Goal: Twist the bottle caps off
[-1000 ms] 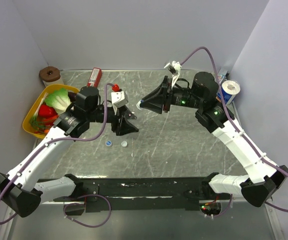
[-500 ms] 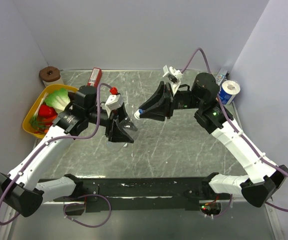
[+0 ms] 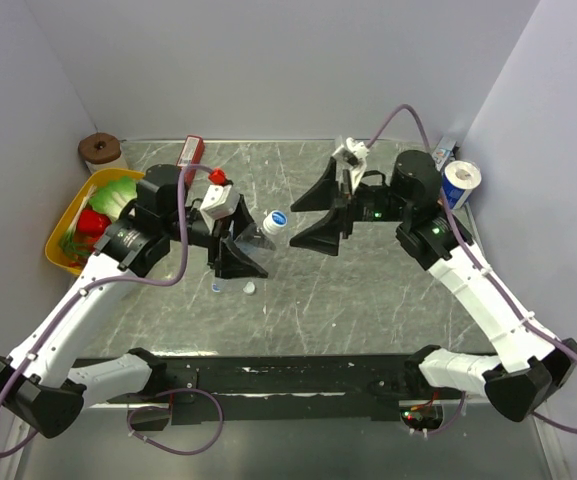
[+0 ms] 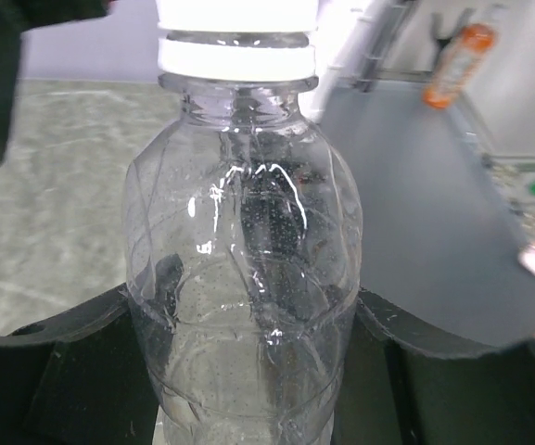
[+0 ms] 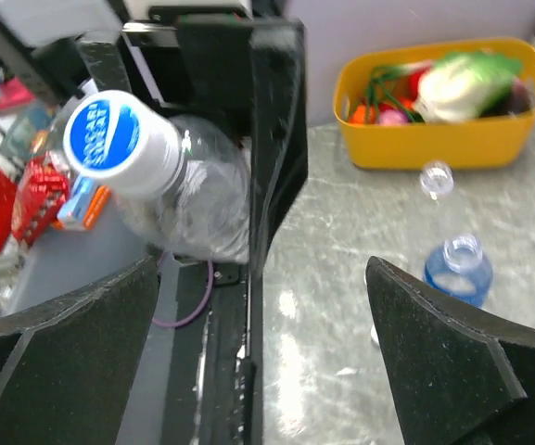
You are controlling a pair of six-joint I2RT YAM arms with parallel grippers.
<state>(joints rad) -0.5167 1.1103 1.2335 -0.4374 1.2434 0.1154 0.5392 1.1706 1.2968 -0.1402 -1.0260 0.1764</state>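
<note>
My left gripper (image 3: 240, 248) is shut on a clear plastic bottle (image 3: 256, 233), held off the table with its neck pointing right. In the left wrist view the bottle (image 4: 244, 278) fills the frame between the two black fingers (image 4: 58, 357), its white cap (image 4: 237, 42) on top. The cap (image 3: 276, 221) has a blue and white face and sits on the neck. My right gripper (image 3: 294, 227) is open just right of the cap, not touching it. In the right wrist view the cap (image 5: 119, 139) is at upper left, beyond the spread fingers (image 5: 457, 352).
Two loose caps (image 3: 250, 288) lie on the table below the left gripper. A yellow basket (image 3: 58, 240) of toy vegetables stands at the left, a red box (image 3: 189, 153) and a brown roll (image 3: 98, 150) at the back, and a toilet roll (image 3: 461, 183) at the right wall.
The right gripper was shut on the cap and has opened wide and drawn back slightly. The left arm has shifted the bottle a little left and up.
</note>
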